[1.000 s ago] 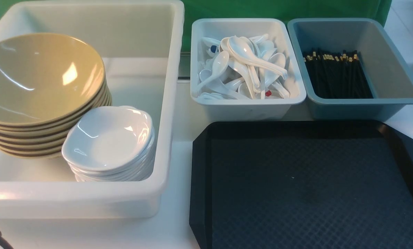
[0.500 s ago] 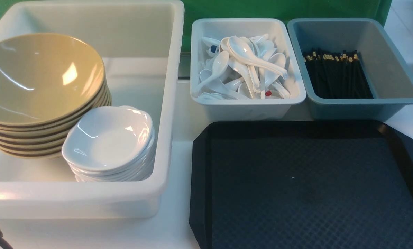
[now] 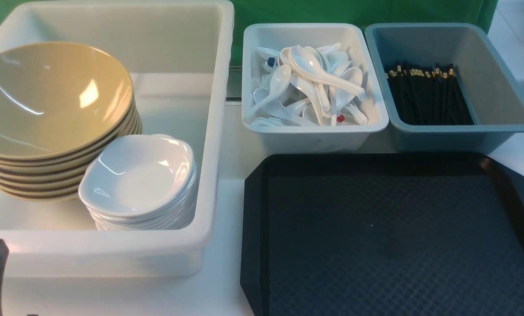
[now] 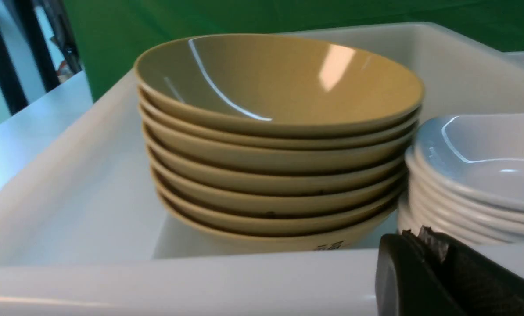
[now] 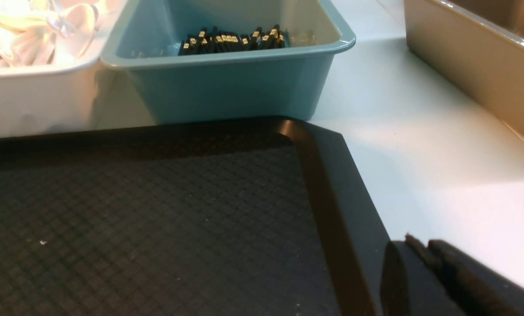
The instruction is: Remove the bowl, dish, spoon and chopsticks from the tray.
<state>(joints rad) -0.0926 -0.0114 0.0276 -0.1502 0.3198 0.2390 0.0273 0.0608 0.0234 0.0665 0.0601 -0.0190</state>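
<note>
1. Tray (image 3: 393,237): lies on the white table (image 3: 227,289) at the front right, directly in front of the two small bins. Its textured surface carries no tableware in any view; only a tiny pale speck shows on it.
2. Bowl (image 3: 47,96): sits on top of a stack of like bowls at the left of the white tub (image 3: 220,131), clear of the tray.
3. Dish (image 3: 139,175): sits on top of a stack of white dishes in the same tub, just beside the bowl stack and touching or nearly touching it.
4. Spoon (image 3: 319,72): lies uppermost on the pile in the white bin (image 3: 249,79) behind the tray. Which spoon came from the tray cannot be told.
5. Chopsticks (image 3: 426,94): lie bundled in the grey-blue bin (image 3: 503,87), to the right of the spoon bin.
6. Progress assessment: all four item types rest in their containers and nothing is on the tray, so the clearing appears complete, with no removal step left.
7. Left gripper (image 4: 424,245): low, at the near wall of the white tub. Its fingers lie together and hold nothing.
8. Right gripper (image 5: 420,254): over the tray's right rim well above the table. Its fingers are slightly apart, empty.
9. Neither gripper touches any tableware.
</note>
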